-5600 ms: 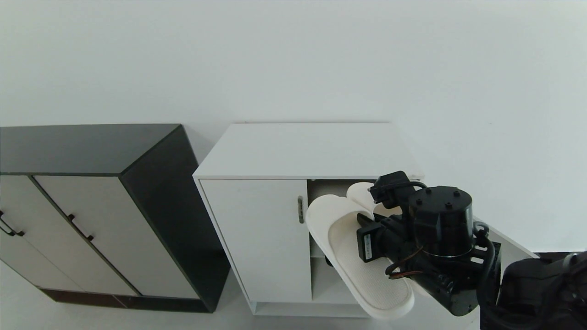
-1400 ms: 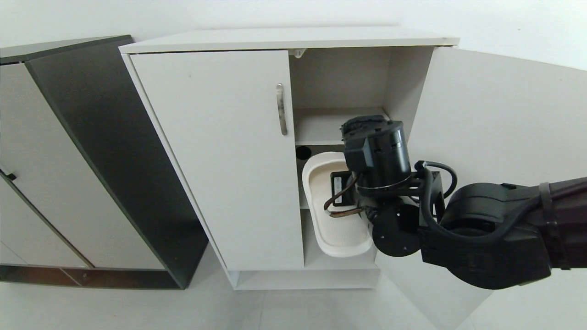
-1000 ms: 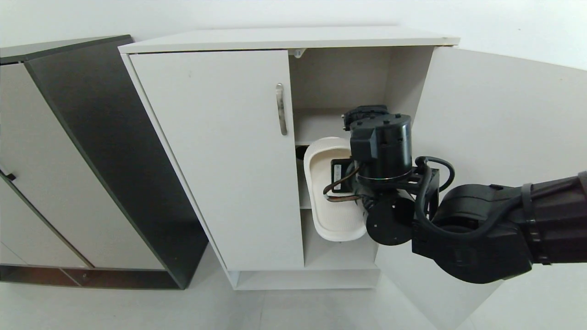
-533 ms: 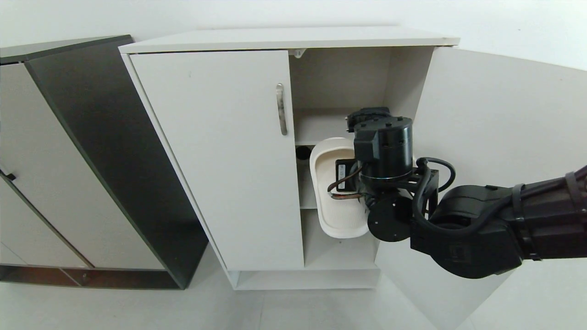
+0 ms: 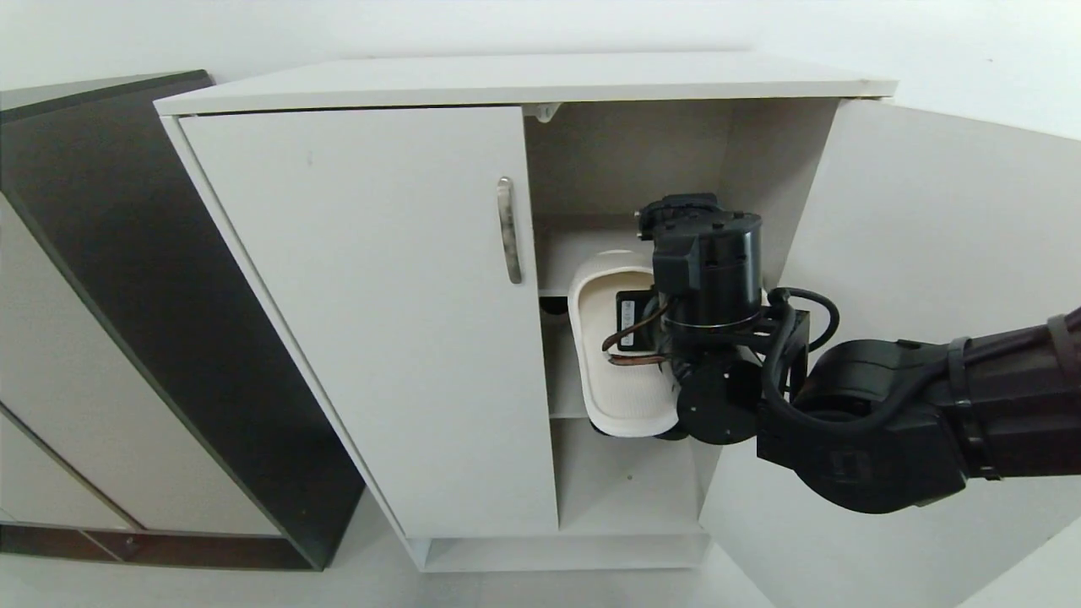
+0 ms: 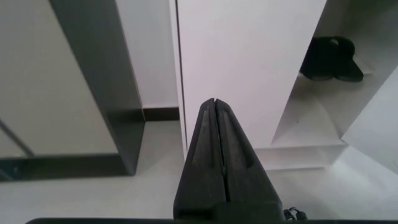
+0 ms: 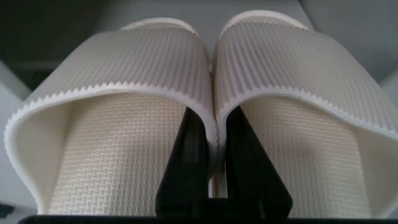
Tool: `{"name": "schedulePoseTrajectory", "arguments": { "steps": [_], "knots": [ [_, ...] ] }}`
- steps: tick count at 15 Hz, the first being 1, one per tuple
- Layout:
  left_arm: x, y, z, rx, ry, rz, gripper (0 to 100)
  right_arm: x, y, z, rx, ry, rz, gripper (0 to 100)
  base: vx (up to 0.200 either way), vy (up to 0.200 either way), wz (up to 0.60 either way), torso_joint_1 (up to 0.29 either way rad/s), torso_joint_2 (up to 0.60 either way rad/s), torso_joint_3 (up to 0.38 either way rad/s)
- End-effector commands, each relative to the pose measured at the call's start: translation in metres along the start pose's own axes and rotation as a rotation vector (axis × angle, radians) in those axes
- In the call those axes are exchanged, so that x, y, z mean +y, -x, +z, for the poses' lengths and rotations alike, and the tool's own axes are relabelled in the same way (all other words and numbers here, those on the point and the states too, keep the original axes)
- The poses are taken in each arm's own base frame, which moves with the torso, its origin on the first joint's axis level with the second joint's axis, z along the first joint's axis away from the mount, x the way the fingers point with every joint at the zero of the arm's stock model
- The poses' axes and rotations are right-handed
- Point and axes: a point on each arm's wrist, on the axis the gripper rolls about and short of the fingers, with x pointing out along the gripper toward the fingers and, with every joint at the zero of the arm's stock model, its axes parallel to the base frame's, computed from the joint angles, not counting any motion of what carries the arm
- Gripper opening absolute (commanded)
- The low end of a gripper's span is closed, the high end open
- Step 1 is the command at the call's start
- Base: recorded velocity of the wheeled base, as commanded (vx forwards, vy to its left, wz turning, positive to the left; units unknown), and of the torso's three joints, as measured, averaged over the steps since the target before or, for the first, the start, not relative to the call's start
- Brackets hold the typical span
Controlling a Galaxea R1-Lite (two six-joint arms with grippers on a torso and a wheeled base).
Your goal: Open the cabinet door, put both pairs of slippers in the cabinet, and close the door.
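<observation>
Since half a second ago the head camera has shifted, so the whole cabinet sits differently in view. Against the cabinet itself, the right arm has carried the slippers higher in the opening: the toe that was level with the upper shelf's front edge now overlaps it.

The right gripper [image 7: 214, 180] is clamped on the pair of white slippers [image 7: 130, 74]. Its two fingers [image 7: 186, 168] pinch the inner edges of the two ribbed straps together, toes pointing away from the wrist. In the head view the pair of white slippers [image 5: 608, 371] hangs steeply tilted in the open right half of the white cabinet [image 5: 507, 80], toe up at the upper shelf and heel down at the lower shelf's front edge.

The left gripper [image 6: 214, 155] has its fingers pressed flat together with nothing between them, low before the cabinet.

A pair of black slippers [image 6: 329, 59] lies on the lower shelf inside. The right door [image 5: 912, 236] stands swung wide open. The left door [image 5: 355, 321] is closed, its metal handle [image 5: 505, 230] at the inner edge. A dark cabinet [image 5: 127, 279] stands just beside the white one, on its left.
</observation>
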Motion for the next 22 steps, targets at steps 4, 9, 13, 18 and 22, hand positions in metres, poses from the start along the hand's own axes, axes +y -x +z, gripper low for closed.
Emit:
{"name": "schedulePoseTrajectory", "arguments": {
  "steps": [4, 9, 13, 18, 22],
  "knots": [
    [0.0, 0.0, 0.0, 0.001, 0.0, -0.001, 0, -0.001, 0.001, 0.0, 0.002, -0.001, -0.002, 0, 0.2, 0.0, 0.0, 0.004, 0.0, -0.001],
    [0.0, 0.0, 0.0, 0.001, 0.0, -0.001, 0, -0.001, 0.0, -0.01, 0.017, 0.004, 0.043, 0, 0.12, 0.0, 0.0, 0.001, 0.0, 0.001],
    [0.0, 0.0, 0.0, 0.001, 0.0, -0.001, 0, -0.006, -0.006, -0.012, 0.02, -0.002, 0.066, 0, 0.0, 0.0, 0.0, 0.0, 0.0, 0.0],
    [0.0, 0.0, 0.0, 0.001, 0.0, -0.001, 0, -0.001, -0.027, -0.014, 0.016, -0.007, 0.045, 0, 0.0, 0.0, 0.0, 0.0, 0.0, 0.0],
    [0.0, 0.0, 0.0, 0.001, 0.0, -0.001, 0, 0.005, -0.055, 0.003, 0.021, -0.008, 0.003, 0, 0.0, 0.0, 0.0, 0.0, 0.0, 0.0]
  ]
}}
